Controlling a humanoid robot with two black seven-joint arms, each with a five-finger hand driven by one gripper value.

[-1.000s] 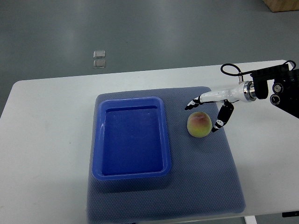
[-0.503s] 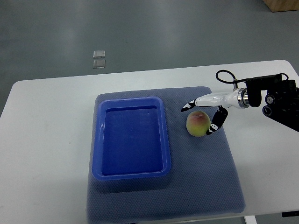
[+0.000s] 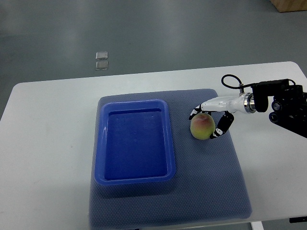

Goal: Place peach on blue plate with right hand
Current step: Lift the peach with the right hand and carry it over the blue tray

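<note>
1. Here, the right hand (image 3: 207, 120) enters from the right edge of the frame, a little above mid-height, on a black arm with a looped black cable.
2. The white, black-tipped fingers (image 3: 222, 124) curl around the peach (image 3: 202, 127): one set arcs over its upper side, and another comes down its right side.
3. The fingers appear to touch the peach on both sides; whether the grip is firm cannot be told.
4. The peach rests on the blue-grey mat (image 3: 211, 182), right of centre in the frame.
5. The peach lies just beside the right rim of the blue plate (image 3: 100, 143), apart from it and outside it.
6. The blue plate is a rectangular tray with a raised rim, sitting on the left half of the mat, centre-left in the frame.
7. The mat lies on a white table (image 3: 48, 158).
8. Two small clear squares (image 3: 101, 61) lie on the grey floor, upper left of the frame, beyond the table edge.
</note>
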